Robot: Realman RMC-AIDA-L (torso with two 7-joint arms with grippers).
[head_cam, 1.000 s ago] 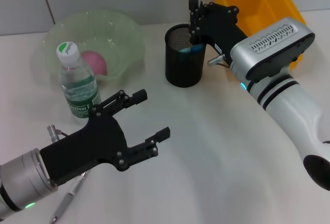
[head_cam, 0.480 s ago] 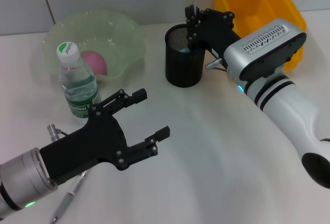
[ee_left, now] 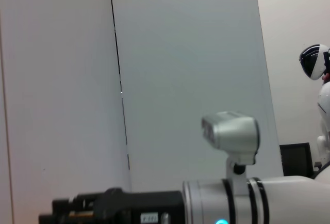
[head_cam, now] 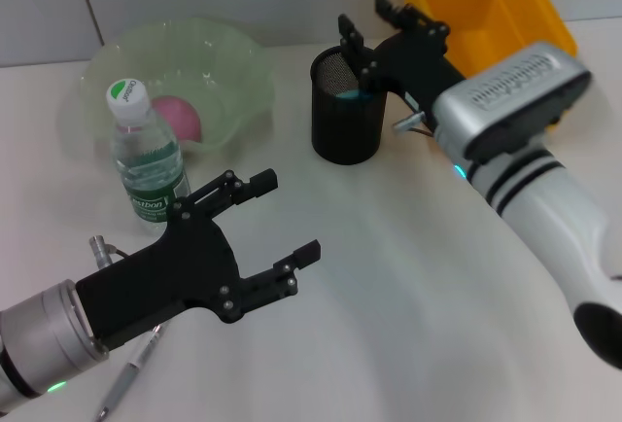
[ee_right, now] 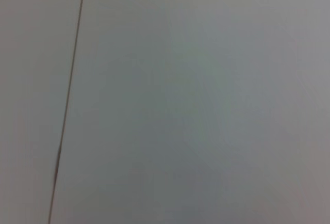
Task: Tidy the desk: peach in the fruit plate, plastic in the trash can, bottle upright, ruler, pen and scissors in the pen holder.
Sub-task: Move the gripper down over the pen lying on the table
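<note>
On the pale worktop, the right tool hangs spread open over the pen holder. The left tool is open too, above a pen; a careless descent could topple the upright bottle.

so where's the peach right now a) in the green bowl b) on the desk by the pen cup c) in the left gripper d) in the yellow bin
a, the pink peach lies inside the green bowl, behind the upright water bottle; the left gripper is open and holds nothing.
</note>
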